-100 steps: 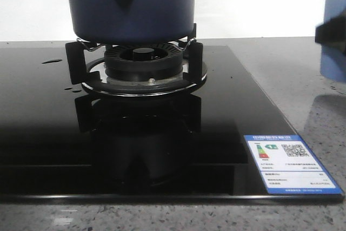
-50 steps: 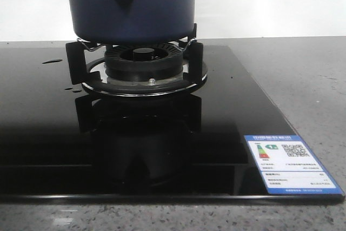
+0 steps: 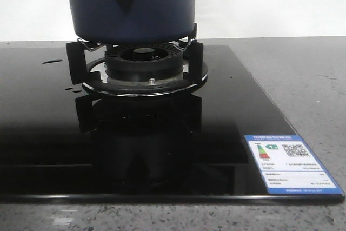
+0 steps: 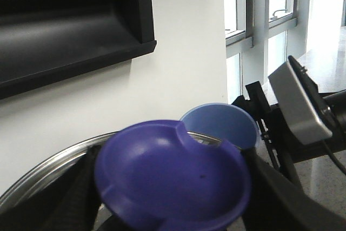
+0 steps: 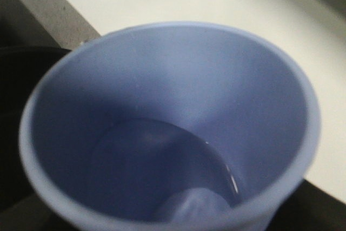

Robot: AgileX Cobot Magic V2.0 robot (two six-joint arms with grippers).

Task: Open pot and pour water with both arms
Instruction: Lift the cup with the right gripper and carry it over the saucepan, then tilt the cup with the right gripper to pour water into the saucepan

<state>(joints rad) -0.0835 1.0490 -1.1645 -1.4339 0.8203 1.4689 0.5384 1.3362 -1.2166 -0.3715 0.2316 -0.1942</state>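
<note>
The dark navy pot (image 3: 132,4) stands on the burner's supports (image 3: 143,68), its top cut off by the front view's edge. My left gripper (image 4: 173,193) is shut on the purple knob (image 4: 173,179) of the lid, whose steel rim (image 4: 48,174) curves behind it. Dark fingers (image 4: 75,198) flank the knob. Beyond it, my right gripper (image 4: 250,128) is shut on a pale blue cup (image 4: 219,125). In the right wrist view the cup (image 5: 167,79) fills the frame, with water (image 5: 157,171) at its bottom, and it hides that gripper's fingers. Neither gripper shows in the front view.
A black glass hob (image 3: 162,133) with a blue energy label (image 3: 289,163) lies on a grey speckled counter (image 3: 303,79). A few drops (image 3: 51,61) sit on the glass at left. A dark range hood (image 4: 70,25) hangs on the white wall, with windows (image 4: 259,9) beside it.
Earlier the pale blue cup and the right gripper showed at the front view's right edge; they have since left that view. The pot has not moved.
</note>
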